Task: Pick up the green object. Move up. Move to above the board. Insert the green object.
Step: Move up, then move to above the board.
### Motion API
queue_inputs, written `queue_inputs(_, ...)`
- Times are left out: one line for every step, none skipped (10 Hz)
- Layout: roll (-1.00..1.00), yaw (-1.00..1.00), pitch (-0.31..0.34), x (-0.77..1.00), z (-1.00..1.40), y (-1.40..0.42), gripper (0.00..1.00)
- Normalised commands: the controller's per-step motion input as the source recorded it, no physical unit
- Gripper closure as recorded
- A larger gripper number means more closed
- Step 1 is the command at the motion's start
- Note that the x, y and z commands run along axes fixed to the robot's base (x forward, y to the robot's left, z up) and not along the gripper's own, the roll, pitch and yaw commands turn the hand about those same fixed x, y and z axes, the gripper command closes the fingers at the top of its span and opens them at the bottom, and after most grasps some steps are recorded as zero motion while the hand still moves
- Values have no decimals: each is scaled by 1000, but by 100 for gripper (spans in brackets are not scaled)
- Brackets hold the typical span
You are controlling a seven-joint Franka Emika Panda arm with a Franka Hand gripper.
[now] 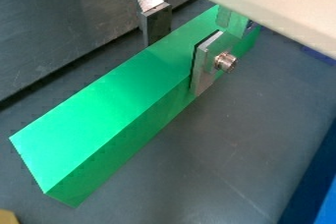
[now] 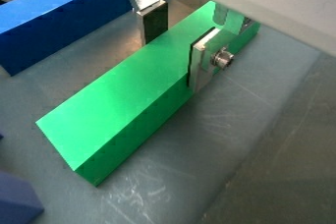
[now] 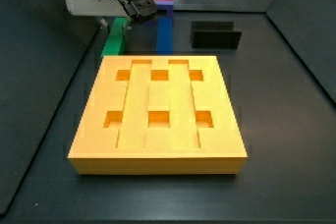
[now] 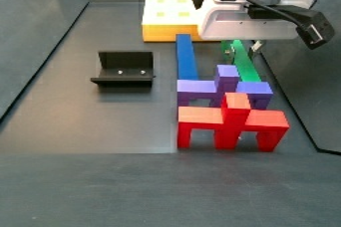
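Observation:
The green object (image 1: 112,120) is a long green bar lying flat on the dark floor; it also shows in the other wrist view (image 2: 118,115) and partly in both side views (image 3: 116,39) (image 4: 240,54). My gripper (image 1: 180,56) (image 2: 178,51) straddles it near its middle. One silver finger (image 1: 206,61) lies flat against its side and the other finger (image 1: 153,27) stands at the opposite edge, so the jaws look shut on the bar. The yellow-orange board (image 3: 92,120) (image 4: 154,17) with six square holes lies apart from the gripper (image 3: 128,17) (image 4: 246,44).
A blue bar (image 2: 59,17) (image 3: 164,33) (image 4: 185,57) lies parallel beside the green one. The black fixture (image 3: 214,34) (image 4: 124,69) stands nearby. Purple (image 4: 213,90) and red (image 4: 233,126) blocks sit at the bars' ends.

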Motion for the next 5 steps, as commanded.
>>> queue_inputs(0, 0, 0, 0, 833, 0, 100)
queue_inputs(2, 41, 41, -28, 758, 4, 100)
queue_inputs(13, 42, 81, -38, 569, 11, 100)
queue_inputs(41, 17, 60, 9, 226, 7, 100)
queue_inputs(0, 0, 0, 0, 1400, 0, 100)
